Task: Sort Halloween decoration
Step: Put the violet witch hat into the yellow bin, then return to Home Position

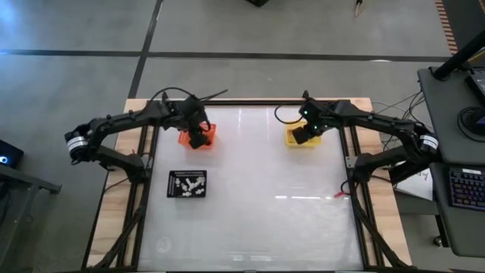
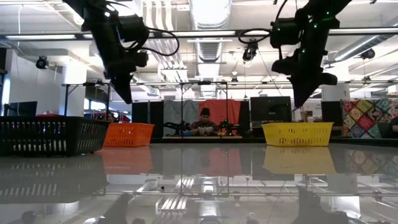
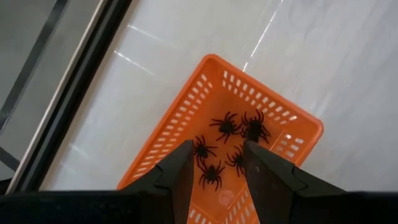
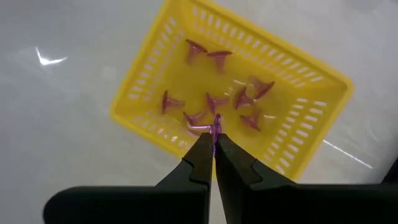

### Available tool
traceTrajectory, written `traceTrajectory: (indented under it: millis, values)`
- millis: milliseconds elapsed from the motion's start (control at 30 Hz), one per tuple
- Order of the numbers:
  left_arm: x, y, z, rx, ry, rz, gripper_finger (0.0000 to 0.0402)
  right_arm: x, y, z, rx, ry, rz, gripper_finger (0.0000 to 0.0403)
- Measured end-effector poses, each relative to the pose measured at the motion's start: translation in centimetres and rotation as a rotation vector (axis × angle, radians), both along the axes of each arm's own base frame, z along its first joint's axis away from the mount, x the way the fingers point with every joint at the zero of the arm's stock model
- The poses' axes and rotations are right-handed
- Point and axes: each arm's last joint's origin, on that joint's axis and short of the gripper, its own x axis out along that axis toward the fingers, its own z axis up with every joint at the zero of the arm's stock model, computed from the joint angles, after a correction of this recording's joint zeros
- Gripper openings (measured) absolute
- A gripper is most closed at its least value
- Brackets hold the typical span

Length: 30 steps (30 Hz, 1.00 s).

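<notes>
We saw the left gripper (image 3: 214, 163) hang open above black spiders (image 3: 233, 143) in the orange tray (image 3: 180, 121), while the right gripper (image 4: 214, 149) pinched a purple trinket (image 4: 216, 127) over the yellow tray (image 4: 140, 81).

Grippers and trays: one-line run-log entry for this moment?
left gripper: open, over orange tray of black spiders | right gripper: shut on purple trinket, over yellow tray

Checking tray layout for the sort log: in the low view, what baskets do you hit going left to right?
black basket → orange basket → yellow basket. The left claw hangs above the orange one, the right claw above the yellow one.
</notes>
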Motion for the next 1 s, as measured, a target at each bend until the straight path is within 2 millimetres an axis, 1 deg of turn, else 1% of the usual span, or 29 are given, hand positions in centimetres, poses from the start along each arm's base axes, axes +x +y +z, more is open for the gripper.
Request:
traceTrajectory:
  millis: [133,333,433,633,733,867,967,1000]
  values:
    - [-0.4,-0.2,-0.3,0.008,-0.001,-0.011,0.0121,-0.4,-0.4,-0.2,0.006,0.0,-0.045,0.0009]
    - [-1.2,-0.7,0.2,0.019,-0.031,-0.015,0.0121,-0.4,-0.5,-0.3,0.005,-0.003,-0.06,0.0015]
    - [-1.6,-1.1,0.9,0.017,-0.074,-0.027,0.0121,-0.3,-0.5,-0.2,0.005,-0.004,-0.06,0.003]
    - [-2.7,-1.7,2.5,0.043,-0.147,-0.038,0.0121,-0.3,-0.6,-0.2,-0.022,0.0,-0.069,0.0074]
    - [-3.1,-2.0,3.2,0.068,-0.189,-0.039,0.0121,-0.3,-0.7,-0.2,-0.03,0.003,-0.072,0.0088]
    - [-3.7,-2.4,4.2,0.118,-0.308,-0.042,0.0121,-0.5,-0.4,-0.1,0.003,0.012,-0.077,0.0095]
    - [-4.1,-2.9,4.6,0.126,-0.471,-0.072,0.0121,-0.8,-0.1,-0.1,0.041,0.032,-0.16,0.0092]
    - [-4.3,-3.1,4.6,0.13,-0.529,-0.086,0.0121,-0.8,0.0,-0.1,0.04,0.035,-0.151,0.009]
